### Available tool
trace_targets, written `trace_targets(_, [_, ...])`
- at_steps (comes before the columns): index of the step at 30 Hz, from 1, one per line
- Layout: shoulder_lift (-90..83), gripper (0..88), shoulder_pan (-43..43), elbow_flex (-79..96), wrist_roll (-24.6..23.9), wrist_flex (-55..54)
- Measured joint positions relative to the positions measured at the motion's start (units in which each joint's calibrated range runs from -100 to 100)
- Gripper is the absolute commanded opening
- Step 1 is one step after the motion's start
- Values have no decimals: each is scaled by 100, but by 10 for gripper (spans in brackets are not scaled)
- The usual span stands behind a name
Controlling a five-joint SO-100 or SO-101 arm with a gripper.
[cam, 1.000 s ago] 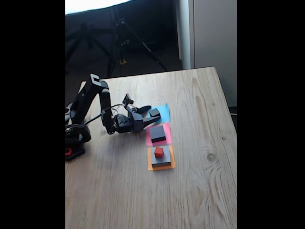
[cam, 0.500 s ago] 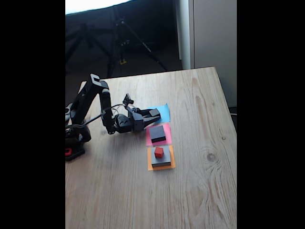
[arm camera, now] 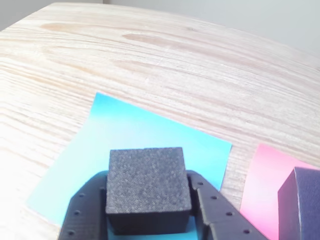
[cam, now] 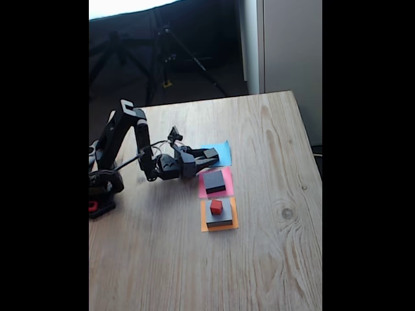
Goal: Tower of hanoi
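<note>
My jaws gripped the small black foam cube (arm camera: 146,187) from both sides, over the blue paper square (arm camera: 135,145) on the wooden desk (arm camera: 165,65).

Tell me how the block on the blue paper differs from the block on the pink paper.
The small black cube is smaller than the medium black block. The cube sits between the end effector fingers on blue paper; the medium block stands free on pink paper. Both look dark and square-topped.
</note>
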Motion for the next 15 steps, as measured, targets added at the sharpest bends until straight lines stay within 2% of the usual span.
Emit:
trace_targets(11, [-2941,17,-145,1678,0,1441])
trace_targets(15, [-4130,20,-145,1747,-69,2498])
